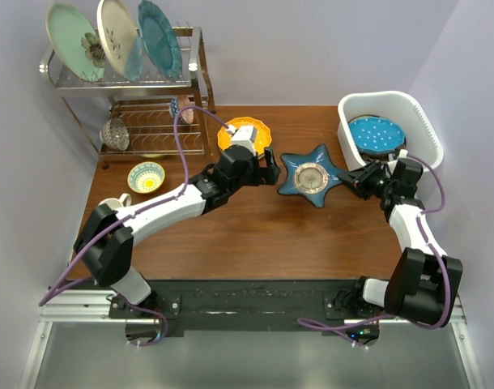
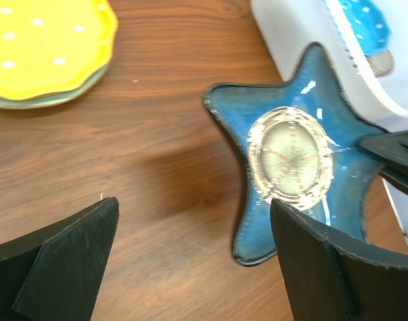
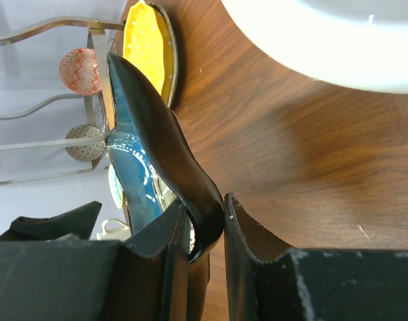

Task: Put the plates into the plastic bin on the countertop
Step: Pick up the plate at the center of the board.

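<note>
The right gripper (image 1: 362,180) is clenched on one arm of the blue star-shaped plate (image 1: 312,177), centre-right above the tabletop (image 1: 255,235). The left gripper (image 1: 269,168) gapes open beside its opposite arm. The plate is already lifted clear: next, carry it to the white plastic bin (image 1: 425,121), upper right.

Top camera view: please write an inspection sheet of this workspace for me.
Surface: brown wooden table, no spills seen.
Job's things: blue star-shaped plate near the bin; yellow scalloped plate beyond it; blue dotted plate inside white plastic bin.
Clutter: small yellow-and-blue bowl at left.
End effectors: left end effector open; right end effector shut on the star plate's tip.
Cables: purple cables, looping loosely.
Surroundings: chrome wire rack with three upright plates.
</note>
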`<state>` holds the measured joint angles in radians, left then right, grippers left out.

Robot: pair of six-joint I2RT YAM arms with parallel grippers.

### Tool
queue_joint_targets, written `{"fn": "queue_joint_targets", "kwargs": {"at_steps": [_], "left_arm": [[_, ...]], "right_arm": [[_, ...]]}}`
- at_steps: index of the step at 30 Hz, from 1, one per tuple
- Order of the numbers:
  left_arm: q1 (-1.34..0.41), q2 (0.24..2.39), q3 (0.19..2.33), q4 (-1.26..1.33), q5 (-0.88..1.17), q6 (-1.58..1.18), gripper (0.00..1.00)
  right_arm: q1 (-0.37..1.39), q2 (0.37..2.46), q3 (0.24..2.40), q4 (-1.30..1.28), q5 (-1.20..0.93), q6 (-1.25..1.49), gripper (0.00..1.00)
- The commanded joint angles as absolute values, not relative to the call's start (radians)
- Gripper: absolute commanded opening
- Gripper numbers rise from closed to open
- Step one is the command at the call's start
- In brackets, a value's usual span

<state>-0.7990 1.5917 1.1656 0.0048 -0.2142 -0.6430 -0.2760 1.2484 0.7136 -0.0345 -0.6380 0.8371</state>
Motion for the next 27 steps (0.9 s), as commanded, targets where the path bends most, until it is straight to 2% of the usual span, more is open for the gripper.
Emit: {"fn": "queue_joint_targets", "kwargs": {"at_steps": [1, 13, 27], "left_arm": [[-0.795, 1.514, 1.134, 0.003, -0.313, -0.647, 1.00], [-0.796, 1.539, 1.146, 0.023, -0.245, -0.652, 1.00], [-0.795, 1.542, 1.140, 0.037, -0.238, -0.649, 1.00]], "right_arm": [[-0.276, 1.189, 0.750, 0.041, -0.710, 0.907, 0.00], [-0.276, 1.200, 0.791, 0.064, -0.719, 0.943, 0.00], [-0.278, 1.261, 0.995, -0.067, -0.666, 0.874, 0.00]]}}
